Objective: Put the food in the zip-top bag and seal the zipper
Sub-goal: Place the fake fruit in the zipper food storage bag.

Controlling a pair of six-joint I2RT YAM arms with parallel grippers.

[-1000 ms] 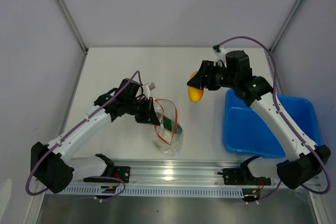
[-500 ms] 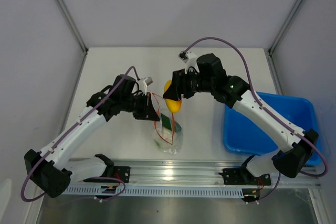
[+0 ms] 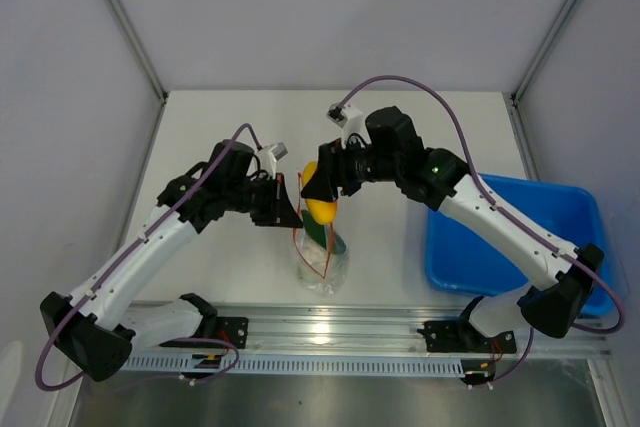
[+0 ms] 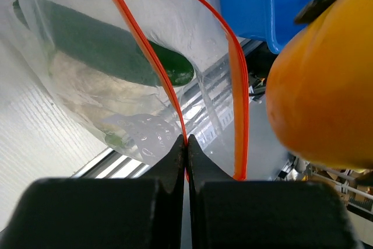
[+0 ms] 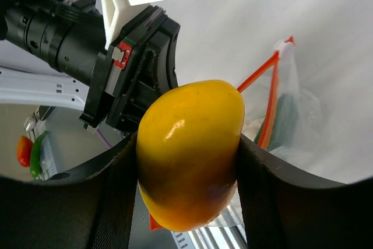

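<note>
My left gripper (image 3: 287,209) is shut on the orange-red zipper (image 4: 157,68) of the clear zip-top bag (image 3: 322,257) and holds its mouth up and open. The dark green cucumber (image 4: 105,48) and the pale leafy lump (image 4: 87,94) lie inside the bag. My right gripper (image 3: 322,190) is shut on the yellow-orange fruit (image 3: 322,205) and holds it right at the bag's mouth, beside the left gripper. The fruit fills the right wrist view (image 5: 189,153) and shows at the right of the left wrist view (image 4: 326,91).
A blue plastic tray (image 3: 560,237) stands at the right side of the table. The aluminium rail (image 3: 330,332) with the arm bases runs along the near edge. The bag hangs close to that rail.
My right arm has carried the fruit leftward from the table's middle to the bag's mouth. My left gripper has lifted the zipper slightly.
</note>
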